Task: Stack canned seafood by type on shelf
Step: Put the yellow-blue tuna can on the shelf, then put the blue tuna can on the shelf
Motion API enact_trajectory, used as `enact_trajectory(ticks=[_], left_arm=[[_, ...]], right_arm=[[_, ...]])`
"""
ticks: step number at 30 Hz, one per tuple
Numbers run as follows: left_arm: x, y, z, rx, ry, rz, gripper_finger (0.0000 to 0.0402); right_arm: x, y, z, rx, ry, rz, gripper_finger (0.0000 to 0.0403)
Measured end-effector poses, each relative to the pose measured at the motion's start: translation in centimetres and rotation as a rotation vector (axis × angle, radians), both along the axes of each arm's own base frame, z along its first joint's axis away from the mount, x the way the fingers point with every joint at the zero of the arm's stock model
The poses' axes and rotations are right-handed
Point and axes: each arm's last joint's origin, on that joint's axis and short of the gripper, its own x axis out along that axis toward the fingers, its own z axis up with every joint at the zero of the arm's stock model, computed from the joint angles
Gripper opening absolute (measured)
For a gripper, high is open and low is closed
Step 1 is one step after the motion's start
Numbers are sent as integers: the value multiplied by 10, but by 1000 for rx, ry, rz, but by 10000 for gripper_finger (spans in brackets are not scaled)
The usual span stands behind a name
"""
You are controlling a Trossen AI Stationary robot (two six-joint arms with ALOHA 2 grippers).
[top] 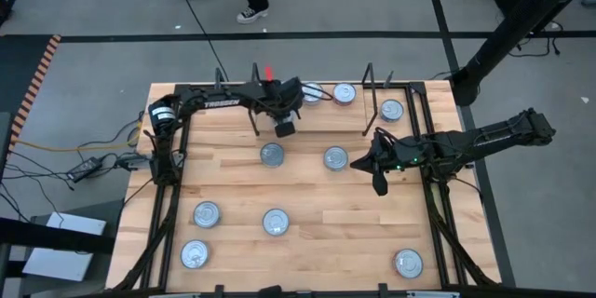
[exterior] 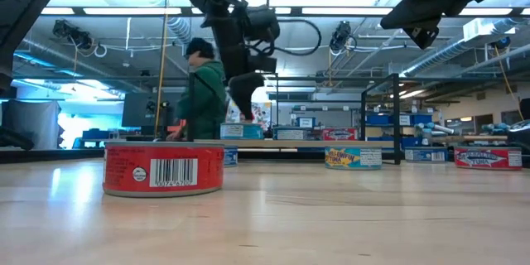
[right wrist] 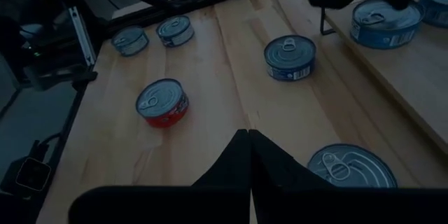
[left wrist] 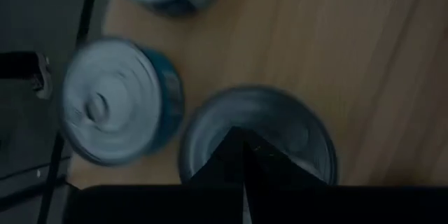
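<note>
Flat round tins with silver lids lie about the table. On the shelf (top: 326,119), between black wire uprights at the far edge, tins (top: 345,93) rest on their bases. My left gripper (left wrist: 242,140) is shut and points down over one shelf tin (left wrist: 294,129), beside a teal tin (left wrist: 119,101). In the low view it (exterior: 244,114) hangs just above a teal tin (exterior: 240,131). My right gripper (right wrist: 249,134) is shut and raised (exterior: 422,25) over the table's right half, near a tin (right wrist: 350,168) and touching nothing. My left gripper stands from above, pointing down, with its shut fingertips (left wrist: 227,147) over the lid (left wrist: 294,129) of a tin standing flat on the shelf board. I cannot tell whether they touch the lid.
Loose tins stand on the table: two mid-table (top: 272,155) (top: 335,158), three toward the near left (top: 207,213) (top: 276,222) (top: 194,254), one at the near right (top: 407,263). A red-sided tin (exterior: 163,168) is nearest the low camera. A person (exterior: 203,91) stands beyond the far edge.
</note>
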Motion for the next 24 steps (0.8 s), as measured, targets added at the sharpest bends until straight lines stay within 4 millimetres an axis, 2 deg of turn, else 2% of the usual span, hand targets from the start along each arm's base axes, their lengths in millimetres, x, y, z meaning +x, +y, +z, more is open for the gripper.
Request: enact_trajectory(ticks=[5, 10, 17, 22, 24], left_arm=[[8, 3, 23, 26, -77, 8, 1], [17, -6, 43, -77, -186, -27, 1], [41, -57, 49, -135, -335, -218, 1], [53, -91, 38, -140, -433, -297, 1], [52, -105, 36, -202, -445, -326, 1]], right_arm=[[0, -1, 1, -18, -9, -14, 4], [0, -1, 1, -19, -11, -15, 4], [3, 0, 1, -67, -18, 33, 4], [10, 2, 3, -77, -67, 40, 4], [13, 2, 4, -53, -88, 30, 4]])
